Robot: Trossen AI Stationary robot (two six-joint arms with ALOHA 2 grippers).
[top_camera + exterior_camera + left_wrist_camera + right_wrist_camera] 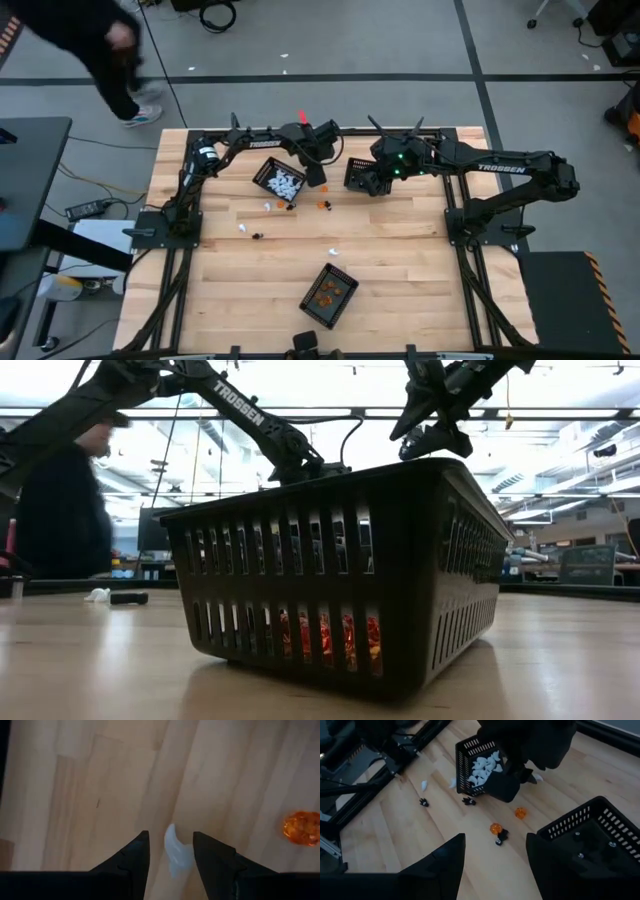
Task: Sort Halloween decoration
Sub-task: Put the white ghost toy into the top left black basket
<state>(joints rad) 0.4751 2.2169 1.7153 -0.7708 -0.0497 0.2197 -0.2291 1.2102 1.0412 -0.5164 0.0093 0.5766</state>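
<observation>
Sorting looks mostly done: white trinkets (pixel 482 767) fill one basket (pixel 278 180), a few lie loose, the left gripper (pixel 170 852) is still open around a white piece (pixel 176 852), the right gripper (pixel 495 852) hangs open.

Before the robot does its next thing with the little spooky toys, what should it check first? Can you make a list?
1. Left gripper has a white trinket between its fingers: ok, though they do not pinch it yet.
2. Basket of white pieces is close to the left arm: ok.
3. Right gripper is open and empty: ok.
4. Loose orange trinkets and black trinket are out of the baskets: not ok, unsorted.
5. Basket with orange pieces stands at the near side, away from both arms: ok.
6. Person walking by the table's far left corner: cannot tell if safely away.
</observation>
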